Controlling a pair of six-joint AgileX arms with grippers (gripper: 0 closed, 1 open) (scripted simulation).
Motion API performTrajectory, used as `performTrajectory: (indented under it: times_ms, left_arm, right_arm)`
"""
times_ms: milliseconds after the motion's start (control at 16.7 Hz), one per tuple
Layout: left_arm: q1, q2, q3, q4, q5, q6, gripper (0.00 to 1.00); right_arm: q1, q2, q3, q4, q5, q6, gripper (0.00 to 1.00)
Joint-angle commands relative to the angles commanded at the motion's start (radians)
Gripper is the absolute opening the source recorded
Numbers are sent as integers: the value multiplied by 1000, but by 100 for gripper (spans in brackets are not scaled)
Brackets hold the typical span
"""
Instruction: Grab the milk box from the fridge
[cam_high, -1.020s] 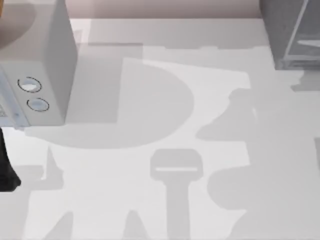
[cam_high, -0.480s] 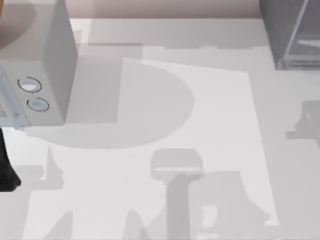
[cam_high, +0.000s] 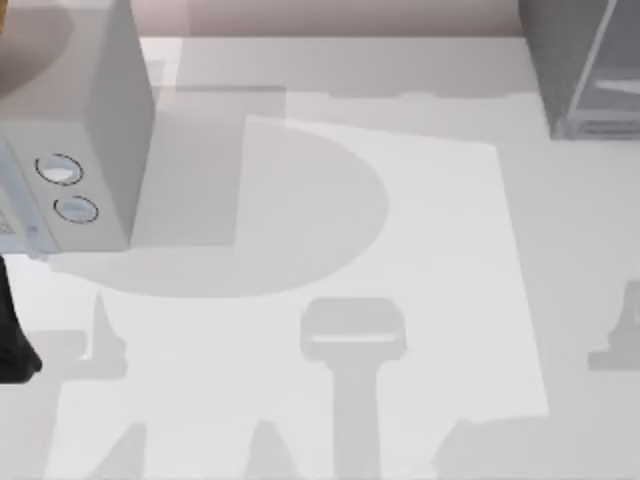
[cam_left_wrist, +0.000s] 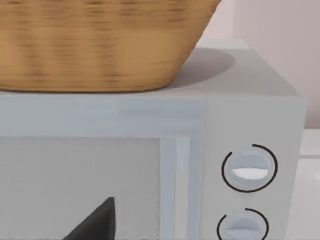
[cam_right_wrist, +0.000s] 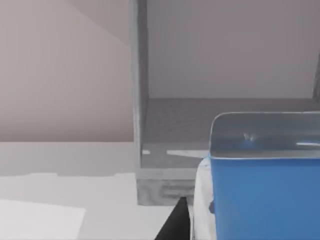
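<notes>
- Top view looks down at a slant on the tabletop (cam_high: 330, 250).
- Left wrist view faces the microwave (cam_left_wrist: 250, 130) front, close, shared with top view.
- Right wrist view faces the fridge (cam_right_wrist: 165, 145), near.

Rendered kitchen-like setting, plain white desk (cam_high: 300, 400), light grey microwave (cam_high: 90, 120) with two round dials at the left, woven basket (cam_left_wrist: 100, 45) on top of it, dark grey fridge (cam_high: 580, 70) at the far right, bare pale wall behind
</notes>
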Motion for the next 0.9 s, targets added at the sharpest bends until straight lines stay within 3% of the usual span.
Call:
performTrajectory:
  times_ms: [600, 900]
  left_arm:
    - [0, 0, 0, 0, 0, 0, 100]
    - [0, 0, 0, 0, 0, 0, 100]
  right_arm:
    - [13, -69, -32, -52, 11, -1, 0]
    - [87, 138, 27, 153, -2, -3, 0]
